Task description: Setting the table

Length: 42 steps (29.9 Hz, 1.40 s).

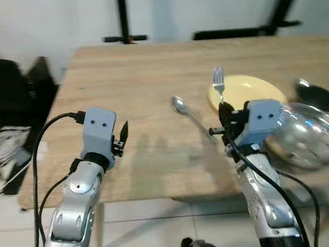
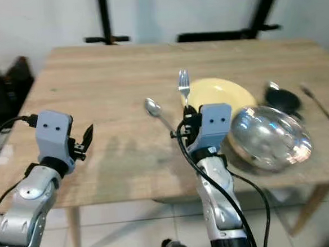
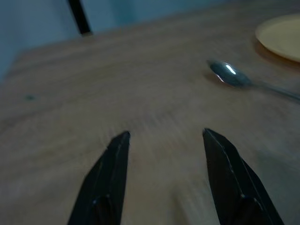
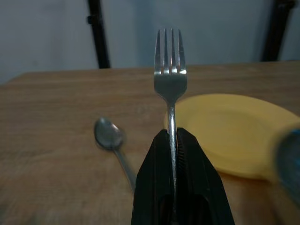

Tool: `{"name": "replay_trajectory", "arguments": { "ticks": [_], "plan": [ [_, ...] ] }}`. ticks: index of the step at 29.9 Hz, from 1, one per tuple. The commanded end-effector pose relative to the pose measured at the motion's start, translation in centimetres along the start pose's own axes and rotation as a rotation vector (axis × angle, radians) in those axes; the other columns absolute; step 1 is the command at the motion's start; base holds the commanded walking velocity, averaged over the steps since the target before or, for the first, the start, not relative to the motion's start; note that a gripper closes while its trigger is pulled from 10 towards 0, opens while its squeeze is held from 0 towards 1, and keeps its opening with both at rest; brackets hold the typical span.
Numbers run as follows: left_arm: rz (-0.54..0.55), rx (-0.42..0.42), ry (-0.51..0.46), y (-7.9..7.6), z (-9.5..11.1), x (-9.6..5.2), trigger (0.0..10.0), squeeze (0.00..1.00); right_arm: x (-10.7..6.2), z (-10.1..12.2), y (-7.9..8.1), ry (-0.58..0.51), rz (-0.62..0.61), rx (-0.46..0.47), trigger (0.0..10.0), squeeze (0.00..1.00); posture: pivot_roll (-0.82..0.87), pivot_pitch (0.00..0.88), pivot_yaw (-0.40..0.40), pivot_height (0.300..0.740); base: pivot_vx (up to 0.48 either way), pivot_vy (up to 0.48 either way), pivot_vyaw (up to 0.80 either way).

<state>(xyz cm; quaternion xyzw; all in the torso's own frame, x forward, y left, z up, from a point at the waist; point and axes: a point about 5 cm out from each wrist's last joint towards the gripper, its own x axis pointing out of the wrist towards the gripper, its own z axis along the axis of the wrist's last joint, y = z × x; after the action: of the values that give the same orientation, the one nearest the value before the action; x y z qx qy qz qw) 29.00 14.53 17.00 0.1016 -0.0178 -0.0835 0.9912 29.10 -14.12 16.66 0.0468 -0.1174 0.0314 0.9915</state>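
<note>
While nothing sits between its fingers, left gripper (image 1: pixel 122 139) spread wide and idle above the bare near-left part of the wooden table (image 1: pixel 127 75). Spoon (image 1: pixel 179 105) flat on the wood, bowl away from the robot, just left of the yellow plate (image 1: pixel 258 87). Right gripper (image 4: pixel 174 154) clamped narrow on the fork (image 4: pixel 170 70), handle pinched between the pads, tines upright above the plate's near-left edge. Judged light, rigid, smooth steel; liable to pivot or slip in a hold this far down the handle, so mid-handle grip advised. Steel bowl (image 2: pixel 270 136) inverted at far right, judged sturdy.
</note>
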Motion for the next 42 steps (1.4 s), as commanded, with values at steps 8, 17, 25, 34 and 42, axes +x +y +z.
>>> {"name": "replay_trajectory", "arguments": {
  "ticks": [8,17,25,34,42],
  "plan": [
    [-0.005,0.003,0.004,-0.03,-0.34,-0.08,10.0,0.13,0.06,-0.03,0.22,-0.006,0.005,-0.003,10.0,0.0,-0.1,0.026,0.035,0.74,-0.368,0.0,0.0],
    [-0.006,0.006,0.002,0.03,-0.35,0.03,10.0,0.13,0.0,-0.13,0.22,-0.004,0.001,-0.004,10.0,0.0,-0.11,0.027,0.039,0.74,-0.37,0.0,0.0],
    [-0.007,0.004,0.002,0.04,-0.36,0.12,10.0,0.13,-0.07,-0.22,0.14,-0.002,-0.002,-0.006,10.0,0.0,-0.11,0.03,0.039,0.74,-0.377,0.0,0.0],
    [-0.01,0.003,0.001,-0.02,-0.37,0.11,10.0,0.13,-0.13,-0.27,0.14,0.0,-0.004,-0.007,10.0,0.0,-0.11,0.031,0.04,0.74,-0.382,0.0,0.0],
    [-0.011,0.003,0.001,-0.14,-0.37,0.08,10.0,0.13,-0.18,-0.29,0.09,0.002,-0.004,-0.009,10.0,0.0,-0.11,0.035,0.037,0.74,-0.386,0.0,0.0]
  ]
}}
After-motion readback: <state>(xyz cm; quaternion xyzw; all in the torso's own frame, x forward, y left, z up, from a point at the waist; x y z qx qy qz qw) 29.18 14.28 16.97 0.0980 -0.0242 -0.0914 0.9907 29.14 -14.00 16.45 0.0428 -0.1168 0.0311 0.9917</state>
